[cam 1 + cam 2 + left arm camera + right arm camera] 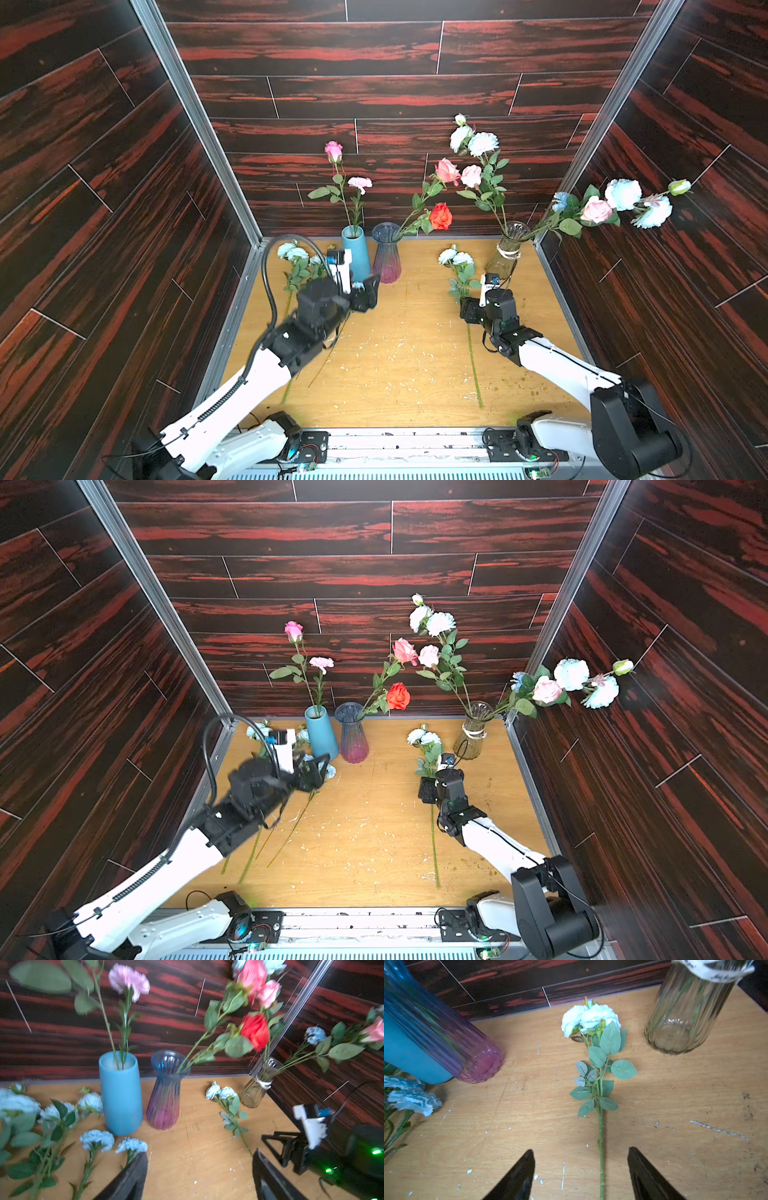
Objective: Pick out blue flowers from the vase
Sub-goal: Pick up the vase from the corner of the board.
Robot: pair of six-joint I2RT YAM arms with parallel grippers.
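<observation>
**Drop-off done by the look of it, clear vase next**

Left end effector (199,1176) has its jaws apart with nothing between them, well above the table (407,353); a pile of blue flowers (96,1138) lies below it, left of the blue vase (357,253). Right end effector (583,1174) also has its jaws apart, straddling the stem of another blue flower (589,1016) that lies flat on the table; not clamped on it.

Step, as I judge it: the put-down end of a cycle, with both arms free. More blue flowers stand in the clear vase (505,253); an upright pair (482,143) and a bunch (623,193) leaning far out towards the side wall. The next move calls for the right arm to lift, reach the clear vase just behind it and pinch one blue stem low down, then pull along the stem's line.

In the way: pink roses (596,210) share that vase and their leaves mix with the blue stems, so a wrong stem may come along; the glass vase may tip under a sideways pull. The purple vase (386,257) with the red rose (440,216) and the blue vase with a pink carnation (360,183) show no blue flowers; leave them alone.
</observation>
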